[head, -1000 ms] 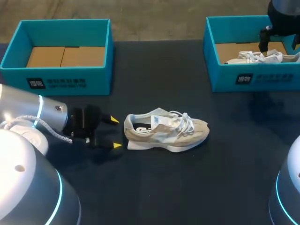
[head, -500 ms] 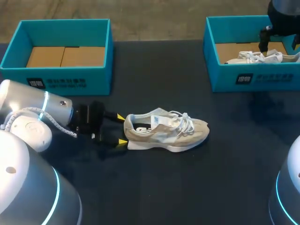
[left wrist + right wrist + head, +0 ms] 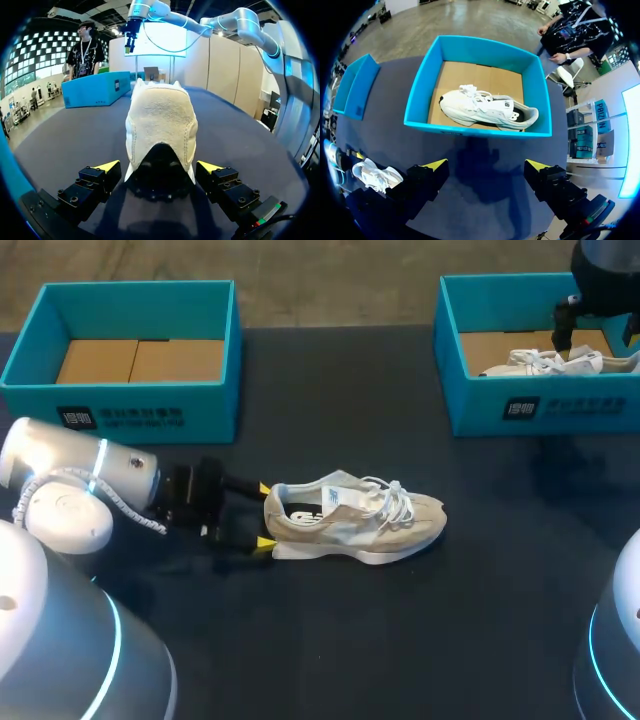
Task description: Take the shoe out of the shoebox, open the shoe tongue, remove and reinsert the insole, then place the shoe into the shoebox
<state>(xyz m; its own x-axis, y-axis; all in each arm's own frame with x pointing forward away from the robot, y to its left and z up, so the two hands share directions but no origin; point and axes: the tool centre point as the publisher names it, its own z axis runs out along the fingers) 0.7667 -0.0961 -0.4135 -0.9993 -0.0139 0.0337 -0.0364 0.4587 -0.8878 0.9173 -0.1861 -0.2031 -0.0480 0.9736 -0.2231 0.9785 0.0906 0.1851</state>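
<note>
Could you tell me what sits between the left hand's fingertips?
The heel of the beige shoe sits inside the open left hand, as the left wrist view shows.

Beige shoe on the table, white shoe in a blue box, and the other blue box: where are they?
Beige suede sneaker (image 3: 350, 525): head view, its side panel.
White sneaker (image 3: 485, 110): right wrist view, its middle.
Other blue cardboard shoebox (image 3: 210, 410): head view, its front wall.

The beige shoe (image 3: 161, 120) sits heel-first between the left hand's (image 3: 159, 167) spread tips — on the dark table (image 3: 75, 135).
</note>
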